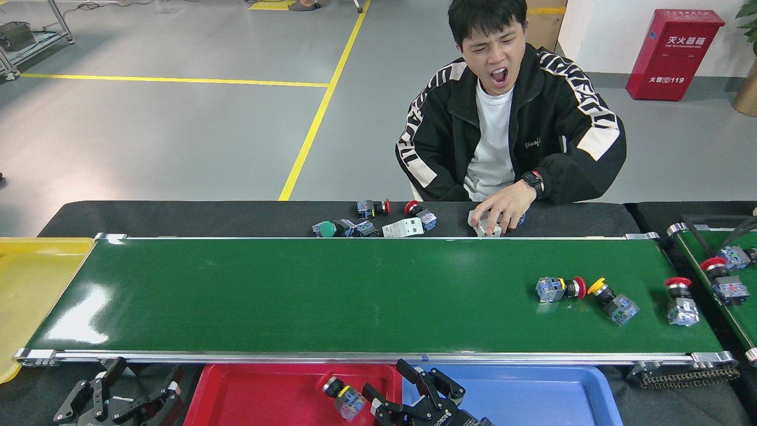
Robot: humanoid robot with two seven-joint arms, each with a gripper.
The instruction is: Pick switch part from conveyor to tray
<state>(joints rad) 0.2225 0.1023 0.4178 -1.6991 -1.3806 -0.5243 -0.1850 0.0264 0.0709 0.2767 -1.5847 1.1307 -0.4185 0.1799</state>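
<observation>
Fingers [408, 378] spread, switch part [344, 397] over red tray [248, 396]

Three switch parts [557, 289] [614, 302] [681, 302] ride the conveyor [295, 296].

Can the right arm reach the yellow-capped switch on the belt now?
Probably yes. The right gripper hangs open over the red tray, and the conveyor between it and the yellow-capped switch is bare.

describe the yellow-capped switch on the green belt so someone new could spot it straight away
Start at the long green conveyor and look toward its right end, where three switch parts lie. The yellow-capped switch is the middle one, angled; its neighbours both have red caps.
</observation>
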